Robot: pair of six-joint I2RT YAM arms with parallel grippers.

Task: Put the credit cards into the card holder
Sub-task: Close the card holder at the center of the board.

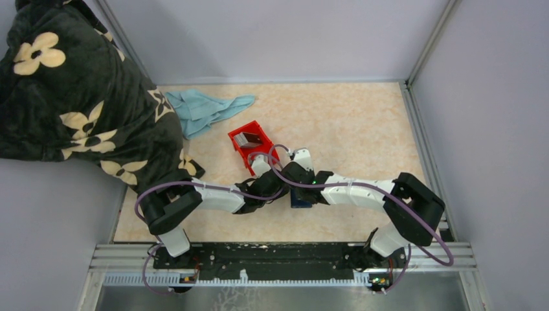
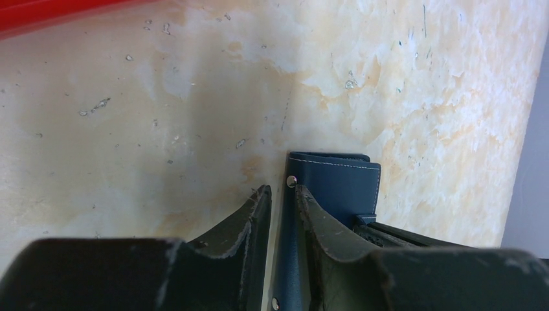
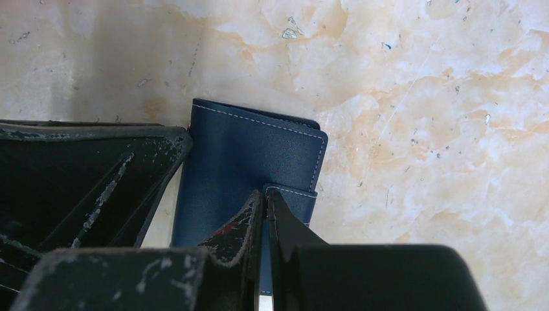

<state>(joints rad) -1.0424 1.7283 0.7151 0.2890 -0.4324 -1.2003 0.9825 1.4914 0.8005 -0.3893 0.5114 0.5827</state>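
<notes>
Navy, leather-like card holder [image 3: 249,162] lies on the table [image 3: 421,97], just ahead of the right end effector [image 3: 266,201], which pinches its snap tab [image 3: 292,202]. The left end effector [image 2: 283,194] stands narrow astride a cover edge; it does not grip. The holder looks light, floppy and slick, so edges suit holding best. No writing is legible.

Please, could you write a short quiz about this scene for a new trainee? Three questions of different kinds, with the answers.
1. True or false: the card holder lies on the table, outside the red bin.
2. The right gripper pinches: A the snap tab; B the red bin; C nothing.
3. What else grips the card holder?
Key: 1 true; 2 A; 3 nothing.
</notes>
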